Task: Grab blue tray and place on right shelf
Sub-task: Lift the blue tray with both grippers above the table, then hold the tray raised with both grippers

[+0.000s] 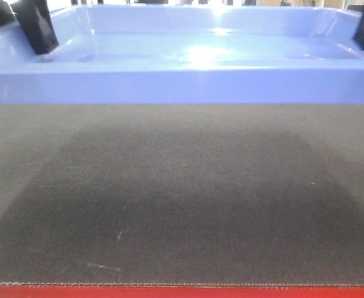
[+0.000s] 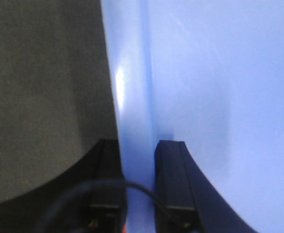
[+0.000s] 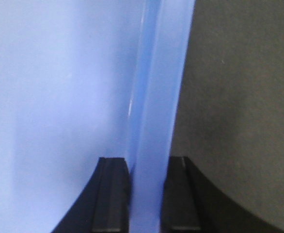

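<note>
The left fingers are pinching the left rim of the blue tray, the right fingers are pinching its right rim, over the dark surface

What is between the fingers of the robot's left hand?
The rim of the blue tray lies between the left hand's fingers, seen in the left wrist view.

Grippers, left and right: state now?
Left gripper: shut on the left rim of the shallow glossy periwinkle-blue plastic tray.
Right gripper: shut on the same tray's right rim.
</note>
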Action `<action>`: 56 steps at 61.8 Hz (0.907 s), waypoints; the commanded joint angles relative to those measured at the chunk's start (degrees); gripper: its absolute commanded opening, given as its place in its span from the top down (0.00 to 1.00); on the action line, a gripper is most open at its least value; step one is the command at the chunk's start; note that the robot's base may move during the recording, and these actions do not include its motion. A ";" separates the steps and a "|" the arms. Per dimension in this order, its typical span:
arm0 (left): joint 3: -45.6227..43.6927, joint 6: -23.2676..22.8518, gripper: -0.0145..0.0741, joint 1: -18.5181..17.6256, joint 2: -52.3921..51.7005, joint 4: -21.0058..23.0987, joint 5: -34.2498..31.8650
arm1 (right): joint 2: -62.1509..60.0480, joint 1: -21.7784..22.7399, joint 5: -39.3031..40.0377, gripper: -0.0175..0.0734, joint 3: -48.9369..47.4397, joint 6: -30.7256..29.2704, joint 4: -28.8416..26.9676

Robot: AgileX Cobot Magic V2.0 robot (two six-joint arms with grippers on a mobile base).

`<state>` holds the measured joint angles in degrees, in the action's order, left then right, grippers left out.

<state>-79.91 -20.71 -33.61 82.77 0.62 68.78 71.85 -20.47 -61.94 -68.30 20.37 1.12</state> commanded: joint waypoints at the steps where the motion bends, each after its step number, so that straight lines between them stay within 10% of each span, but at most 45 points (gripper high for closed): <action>1: -1.00 -0.18 0.88 -2.87 -4.75 -5.57 1.45 | -4.61 0.33 0.64 0.75 -1.74 -1.65 4.30; 56: -6.68 -1.77 0.89 -5.23 -6.69 -6.39 7.58 | -15.84 0.33 0.81 0.75 -3.23 -1.65 4.09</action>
<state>-84.99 -23.58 -38.52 77.99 -1.39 69.46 57.28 -20.47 -65.03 -69.16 20.24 1.76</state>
